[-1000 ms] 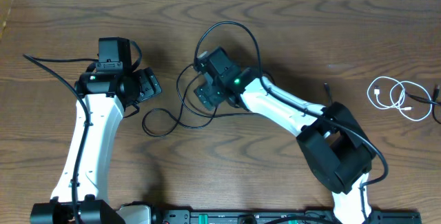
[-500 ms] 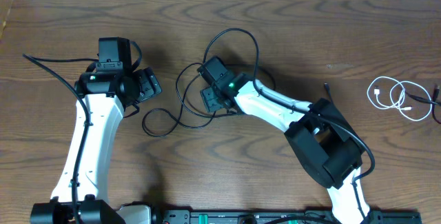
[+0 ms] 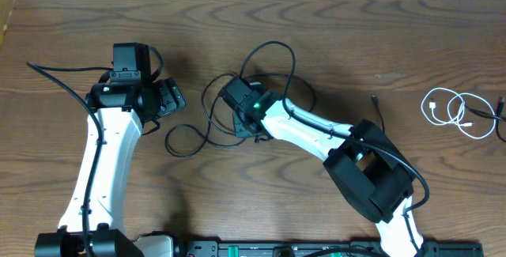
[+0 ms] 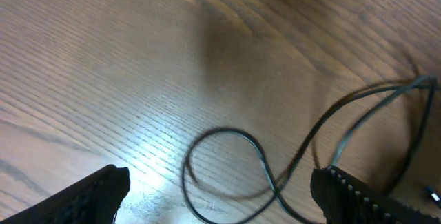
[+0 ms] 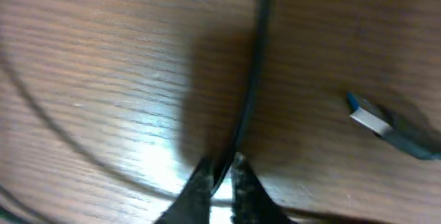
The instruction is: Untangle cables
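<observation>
Black cable tight between the right fingers

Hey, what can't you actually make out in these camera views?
Right wrist: blur leaves the plug's fine details unclear.
Overhead: the right arm covers where loops of the black cable cross.
Overhead: the frame edge cuts off a dark cable beside the white cable.
Left wrist: the left gripper has its fingers cut off by the bottom edge.

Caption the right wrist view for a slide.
Right gripper pinches a black cable over the wooden table; a USB plug lies alongside.
</observation>
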